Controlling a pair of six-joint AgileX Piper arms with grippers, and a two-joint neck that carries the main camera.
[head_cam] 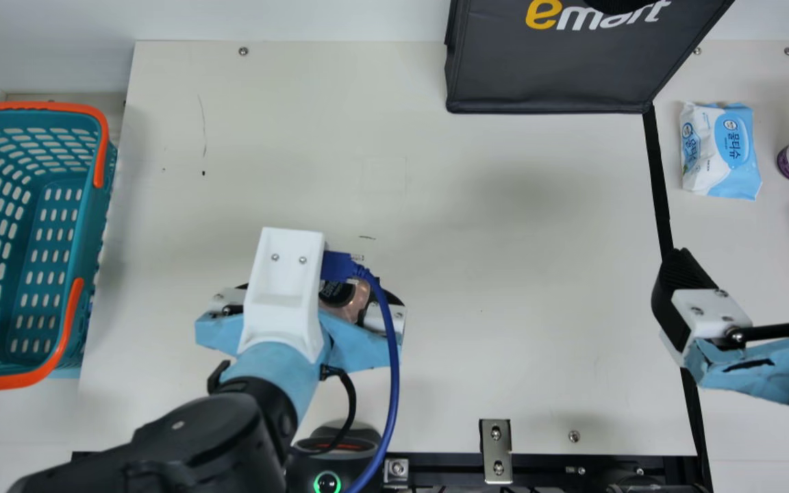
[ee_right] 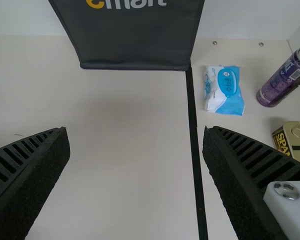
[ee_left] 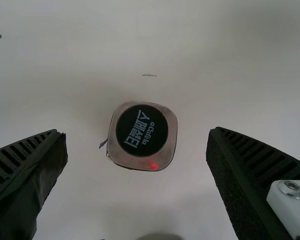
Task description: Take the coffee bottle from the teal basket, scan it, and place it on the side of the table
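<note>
my bench [head_cam: 559, 383] is brightly and evenly lit in the main view, and soft-edged shadows lie on it: one beside the teal basket [head_cam: 103, 205] along the left edge, a broad faint one right of the middle, toward the back. the light is diffuse (i can't tell where the lamp sits). at the front edge a green ring glows on a black device [head_cam: 312, 448], and the metal bracket [head_cam: 496, 438] has a mild shine. the left wrist view is dimmer, with a red spot of light on the coffee bottle [ee_left: 146, 132]. in the right wrist view, the purple can [ee_right: 285, 80] catches pale highlights.
</note>
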